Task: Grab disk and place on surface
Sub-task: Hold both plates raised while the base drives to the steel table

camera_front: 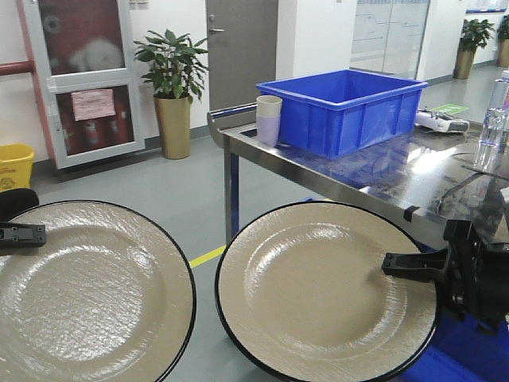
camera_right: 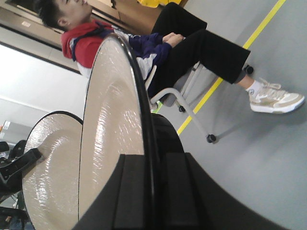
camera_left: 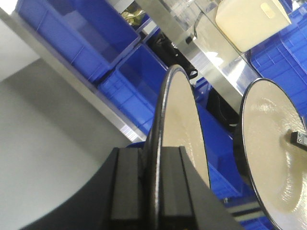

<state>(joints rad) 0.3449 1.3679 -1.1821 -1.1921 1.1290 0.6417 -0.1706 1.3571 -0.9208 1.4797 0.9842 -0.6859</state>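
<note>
Holding a disk in each gripper, I have the grab done and the placing not yet begun. My left gripper is clamped on the rim of the left disk. Its jaws are nearly closed, with only the thin black edge between them, as the left wrist view shows edge-on. My right gripper pinches the right disk the same way, one finger lying over the cream face and the other behind it. Both disks hang in the air, tilted up toward the front camera, side by side and apart from each other, short of the table.

The surface, a shiny metal tabletop, lies just ahead of my right gripper and, as it looks, well below it. From my left gripper it is further off, ahead and to the right. Neither disk touches it. A blue bin and stacked cups take up its far end, and a water bottle stands beyond my right gripper. The bare stretch nearest that gripper looks like the place to aim for.

What is left, as I judge it, is to move each disk over the table edge, level it and set it flat on the bare metal. Then I open the jaws and back away. The right disk is nearer and seems the easier one to place first.
</note>
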